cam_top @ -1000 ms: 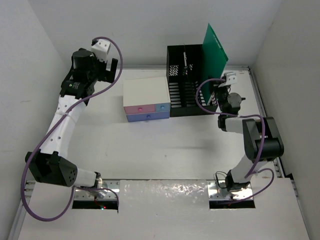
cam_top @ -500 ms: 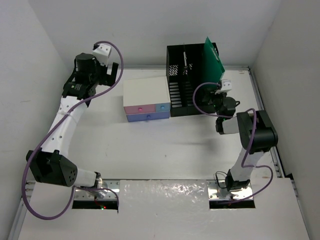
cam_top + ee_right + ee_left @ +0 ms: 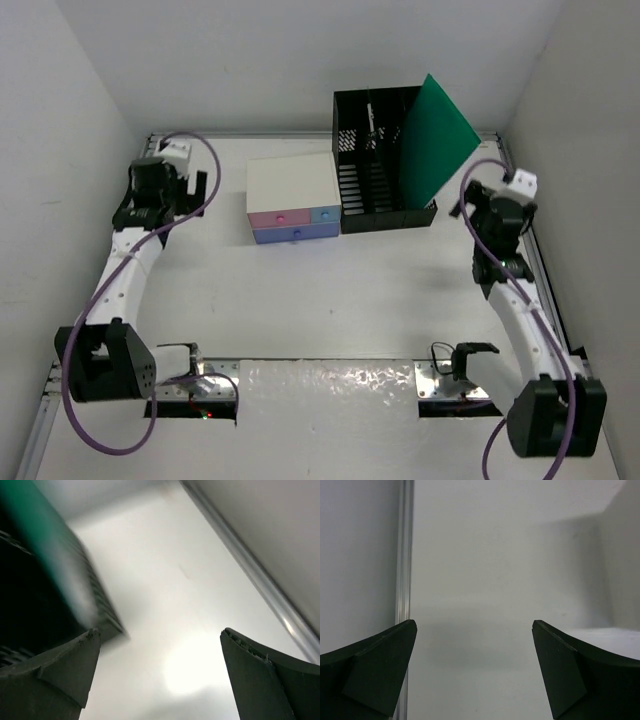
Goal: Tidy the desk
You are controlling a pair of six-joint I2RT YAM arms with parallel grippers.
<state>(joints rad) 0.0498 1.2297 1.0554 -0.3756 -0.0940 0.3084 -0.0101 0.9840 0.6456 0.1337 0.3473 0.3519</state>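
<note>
Right pincer (image 3: 159, 635) hangs spread and empty at the far right of the desk (image 3: 330, 300), its jaws wide apart with nothing between them. It sits just beside the black slotted file rack (image 3: 375, 150) and near the grey metal rim (image 3: 260, 585). Left pincer (image 3: 474, 624) is likewise spread and holds nothing, hovering over bare white tabletop by the far left edge. The desk itself, a broad white top, fills the floor of the walled cell and carries everything else. A green folder (image 3: 438, 140) stands tilted in the right end of the rack, its upper corner leaning out past the rack's wall; whether it is fully seated cannot be told. A small white-topped drawer box (image 3: 292, 200) with pink and blue fronts sits touching or just beside the rack's left side. With both arms unloaded and the folder filed, the tidying appears to be between steps or near its end. The next move likely is drawing both empty arms back toward their rest positions, leaving the folder leaning.
</note>
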